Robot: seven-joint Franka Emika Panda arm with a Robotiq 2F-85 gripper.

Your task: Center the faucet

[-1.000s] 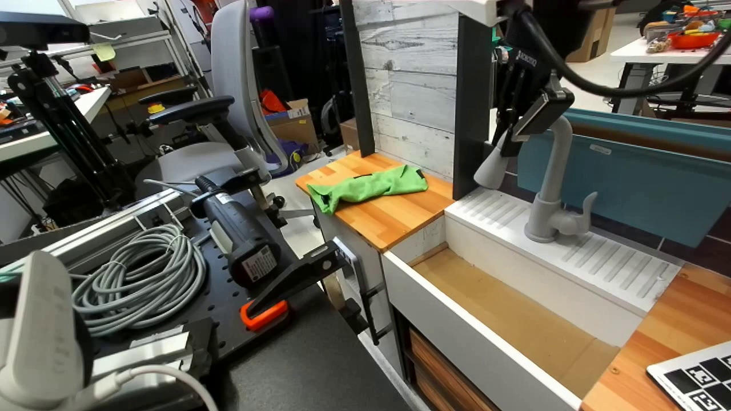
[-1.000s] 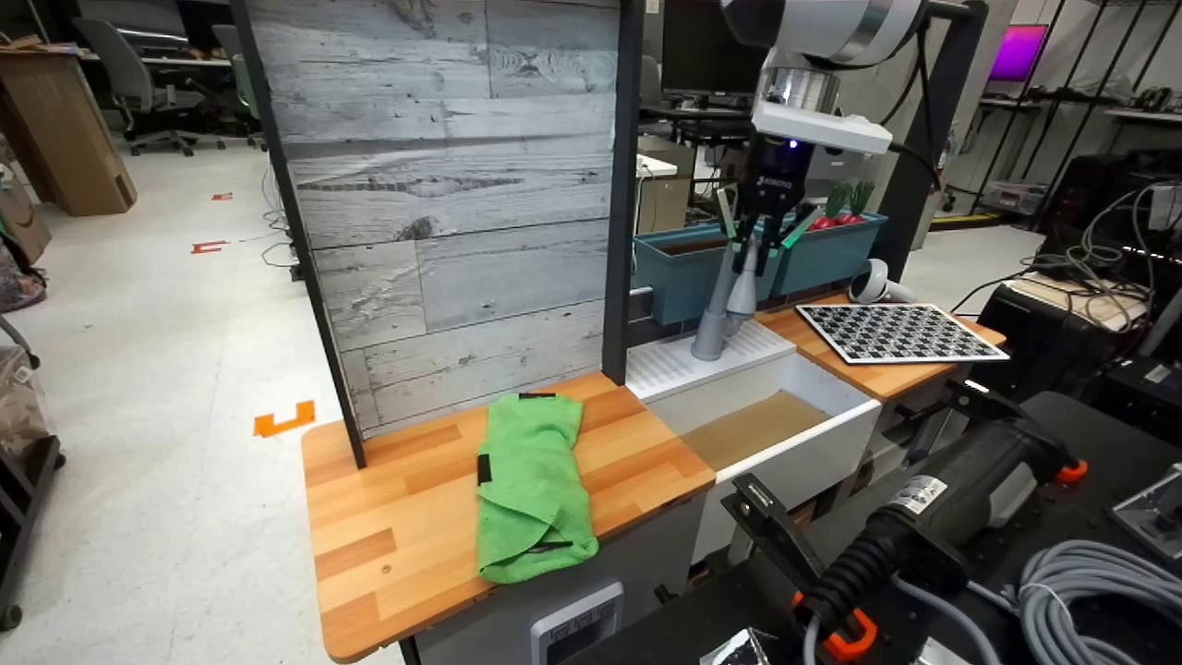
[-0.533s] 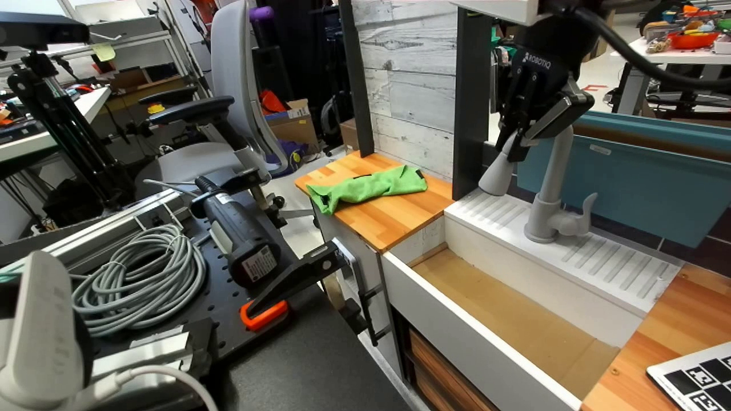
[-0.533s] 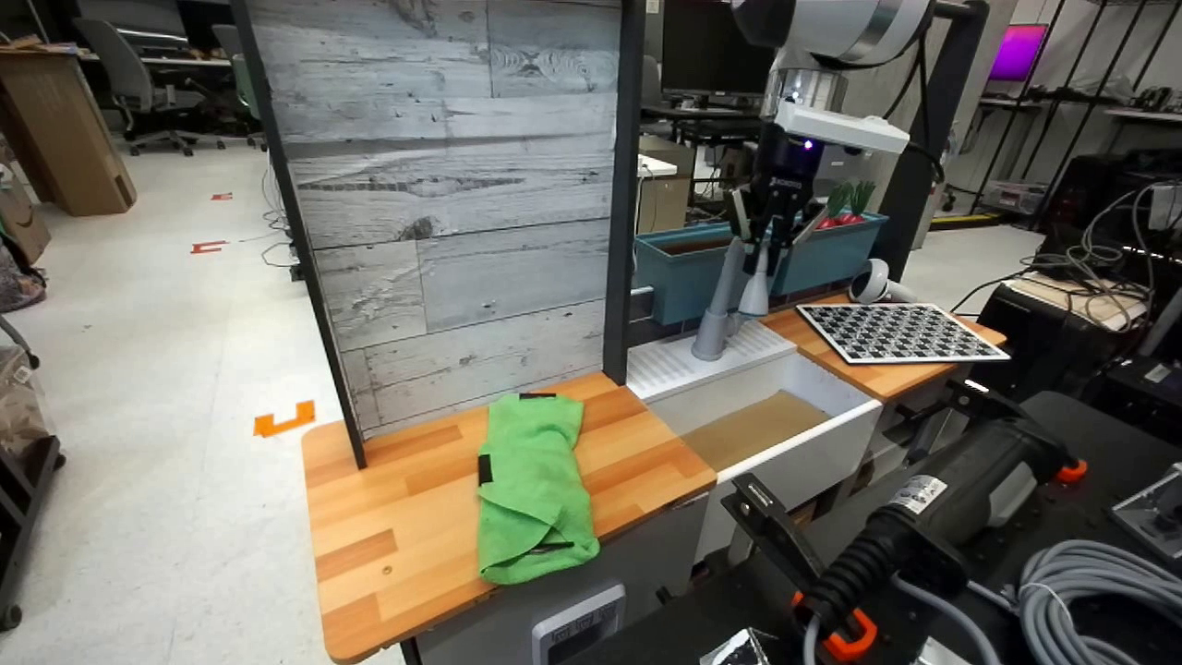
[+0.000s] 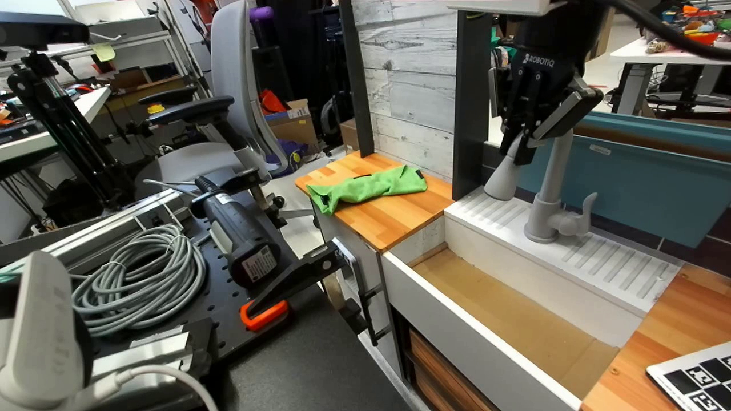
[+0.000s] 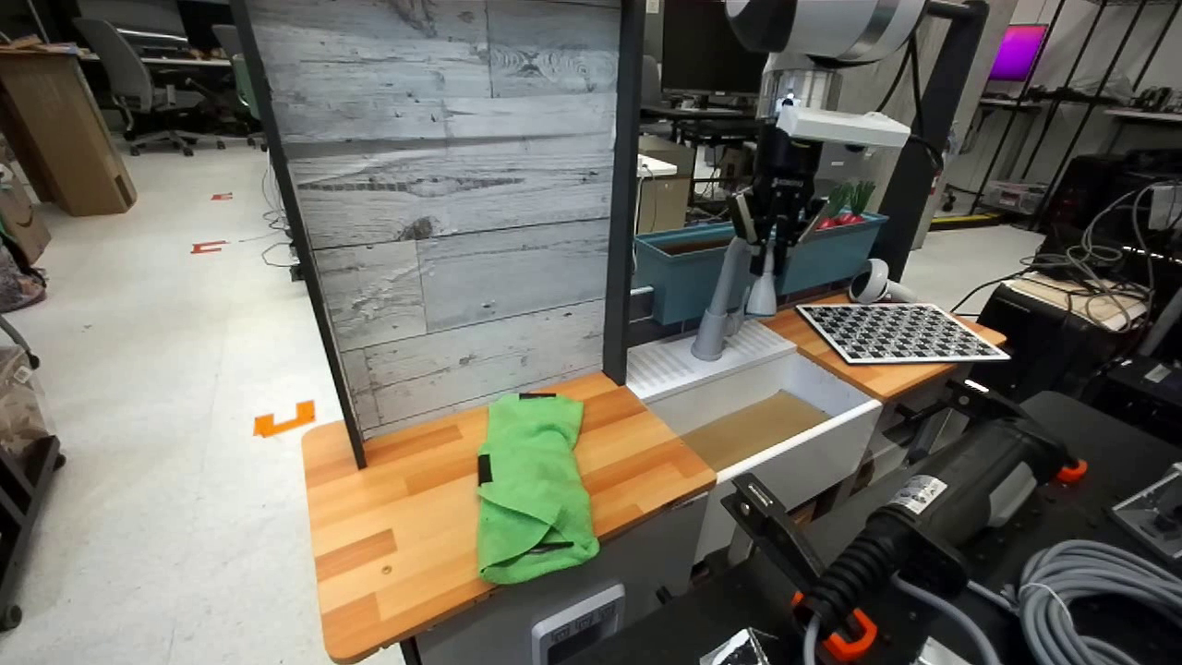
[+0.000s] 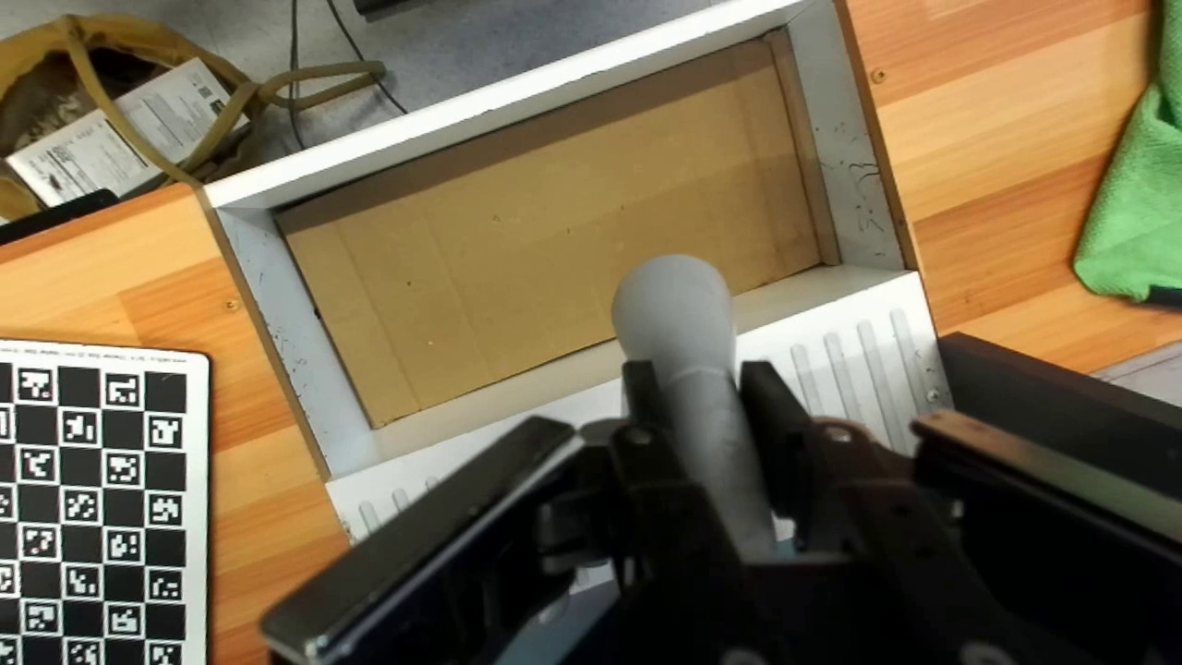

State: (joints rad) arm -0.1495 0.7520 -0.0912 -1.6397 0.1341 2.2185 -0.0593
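The matte grey faucet stands on the white ribbed ledge behind the sink; its upright pipe and pipe show in both exterior views. Its round base and side lever show on the ledge. The spout head points down to the side of the base. My black gripper, also in an exterior view, is shut on the spout just above the flared head. In the wrist view the fingers lie on both sides of the grey spout. The fingers hide part of the arch.
The white sink has a brown cardboard bottom. A teal planter stands right behind the faucet. A dark post and a wood-look panel rise beside the ledge. A green cloth and a checkered board lie on the wooden counters.
My gripper and the spout head have swung together a little to the right in both exterior views. The faucet base has stayed in place.
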